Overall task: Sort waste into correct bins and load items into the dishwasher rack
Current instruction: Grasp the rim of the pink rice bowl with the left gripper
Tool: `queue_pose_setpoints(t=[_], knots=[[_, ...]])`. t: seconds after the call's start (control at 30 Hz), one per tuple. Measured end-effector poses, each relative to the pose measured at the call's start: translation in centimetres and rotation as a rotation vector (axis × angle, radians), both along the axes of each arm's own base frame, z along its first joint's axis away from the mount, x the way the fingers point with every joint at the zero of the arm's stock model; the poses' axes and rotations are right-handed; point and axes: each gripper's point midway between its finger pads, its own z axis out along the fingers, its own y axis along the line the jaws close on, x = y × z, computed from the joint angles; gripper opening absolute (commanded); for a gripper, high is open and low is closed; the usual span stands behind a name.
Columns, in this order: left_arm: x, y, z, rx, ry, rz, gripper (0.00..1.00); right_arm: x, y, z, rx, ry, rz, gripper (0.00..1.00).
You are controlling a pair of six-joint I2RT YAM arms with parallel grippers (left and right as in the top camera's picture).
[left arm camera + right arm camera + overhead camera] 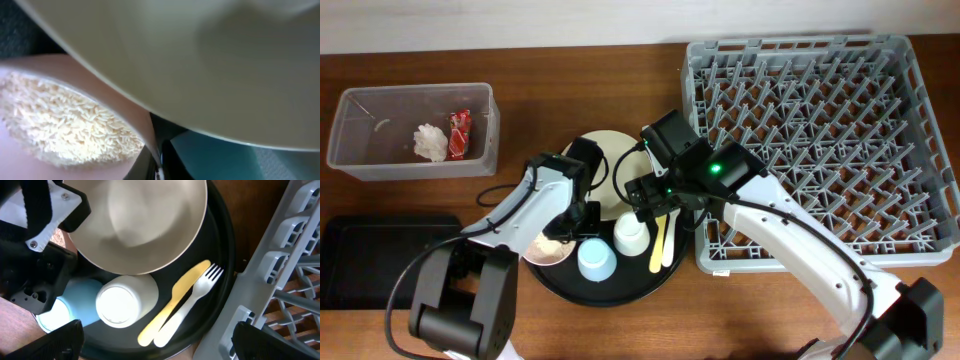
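**Left arm clamps by the rice bowl; right arm hangs open**

On the round black tray (pixel 630 292) the left gripper (pixel 582 215) is clenched tight at the seam between the pink bowl (pixel 552 248) and the cream plate (pixel 620 170); I'd guess it wants the bowl's rim so the rice (pixel 65 120) can be tipped into a bin, but whether it really pinches that rim I cannot tell. The rice is a whitish heap of slim grains across the bowl's floor, with the plate's edge beside the bowl. The right gripper (pixel 655 195) hangs over the tray's middle with jaws spread wide and nothing held, above the white cup (pixel 630 232), pale fork (pixel 212 275) and yellow knife (pixel 175 300); probably it is waiting to load the dishwasher rack (pixel 798 42), just right of the tray. Well left of the tray, the clear tub (pixel 490 110) holds the crumpled tissue (pixel 428 142) and red wrapper (pixel 458 133).
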Motion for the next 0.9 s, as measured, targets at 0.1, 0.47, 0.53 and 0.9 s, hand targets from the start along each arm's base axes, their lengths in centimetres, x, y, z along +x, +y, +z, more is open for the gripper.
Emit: queue_pose_setpoints(t=[0.1,0.47,0.53,0.9], knots=[[0.1,0.1,0.1,0.005,-0.006,0.000,0.00,0.0,0.0,0.0,0.000,0.000,0.000,0.98],[0.1,0.1,0.2,0.006,-0.006,0.000,0.00,0.0,0.0,0.0,0.000,0.000,0.000,0.98],[0.1,0.1,0.4,0.006,-0.009,0.000,0.00,0.0,0.0,0.0,0.000,0.000,0.000,0.98],[0.5,0.3,3.7,0.005,-0.067,0.000,0.00,0.0,0.0,0.0,0.000,0.000,0.000,0.98]])
